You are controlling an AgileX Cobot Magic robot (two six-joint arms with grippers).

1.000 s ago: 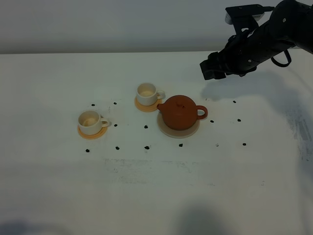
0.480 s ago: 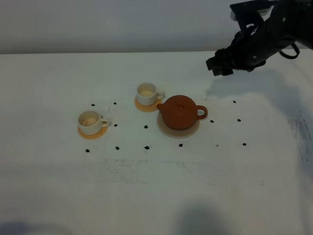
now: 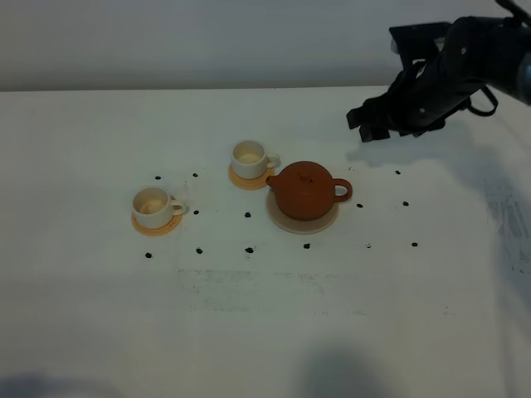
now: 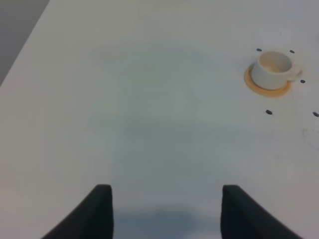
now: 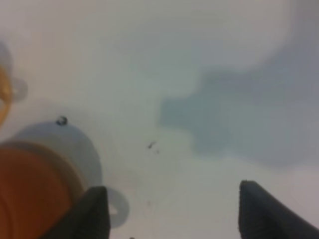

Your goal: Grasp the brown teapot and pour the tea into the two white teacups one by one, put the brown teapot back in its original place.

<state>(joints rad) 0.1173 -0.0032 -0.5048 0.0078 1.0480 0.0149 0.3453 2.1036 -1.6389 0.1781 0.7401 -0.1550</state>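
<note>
The brown teapot [image 3: 305, 189] stands upright on its pale beige disc [image 3: 325, 222] near the table's middle, handle toward the right. One white teacup [image 3: 249, 155] sits on an orange coaster just left of and behind it. The other white teacup [image 3: 153, 206] is farther left, and shows as the teacup [image 4: 271, 69] in the left wrist view. My right gripper [image 3: 369, 124] hovers above the table behind and to the right of the teapot, open and empty. Its wrist view catches the teapot [image 5: 30, 191] blurred at the edge. My left gripper [image 4: 167, 214] is open over bare table.
Small black marks [image 3: 247, 249] dot the white table [image 3: 265, 315] around the cups and teapot. The left arm does not show in the exterior high view. A grey wall runs behind the table's far edge.
My right arm has shifted slightly to the right, still open and well above the table. The teapot and both teacups have not moved.
</note>
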